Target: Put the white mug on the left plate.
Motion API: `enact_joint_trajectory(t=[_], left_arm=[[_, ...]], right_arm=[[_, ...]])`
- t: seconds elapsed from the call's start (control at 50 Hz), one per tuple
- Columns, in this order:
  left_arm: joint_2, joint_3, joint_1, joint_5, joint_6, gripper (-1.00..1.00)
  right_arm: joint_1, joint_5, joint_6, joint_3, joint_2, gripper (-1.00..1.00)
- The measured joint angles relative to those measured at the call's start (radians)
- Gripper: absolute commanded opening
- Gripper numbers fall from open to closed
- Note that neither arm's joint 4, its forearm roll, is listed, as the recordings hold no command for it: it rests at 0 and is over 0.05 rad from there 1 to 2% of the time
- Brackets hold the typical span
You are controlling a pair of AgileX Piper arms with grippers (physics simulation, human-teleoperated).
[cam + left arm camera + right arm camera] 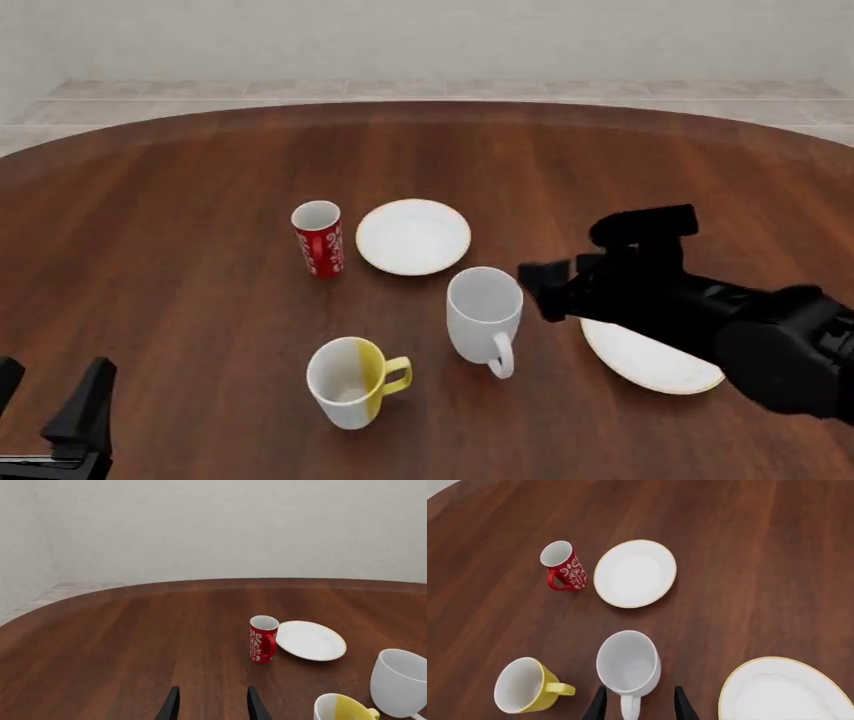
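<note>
The white mug stood upright on the brown table, near its middle, with the loop handle turned toward my side. It was not on any plate. The left plate lay just behind it and a little to the left — close, but not touching it.

My right gripper hung just beside the mug, on its right side in the front view. In the right wrist view the two fingers were spread, one on each side of the handle, and they did not touch it. The mug was not held.

My left gripper was low at the near left corner of the table, well apart from all cups. Its fingers were also spread, with only bare wood between them.

The red flowered cup stood upright just left of the left plate; the right wrist view showed a small red handle on it. The white-and-yellow mug stood in front of the white mug, to its left. The larger plate lay at the right — my right arm covered part of it.
</note>
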Motion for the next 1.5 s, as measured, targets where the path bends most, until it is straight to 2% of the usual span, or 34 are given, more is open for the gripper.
enact_joint_trajectory(t=[0.8, 1.5], left_arm=[[0.0, 0.0, 0.0, 0.0, 0.0, 1.0], [0.0, 0.0, 0.0, 0.0, 0.0, 1.0]], right_arm=[[0.047, -0.13, 0.102, 0.077, 0.15, 1.0], [0.074, -0.227, 0.154, 0.14, 0.228, 1.0]])
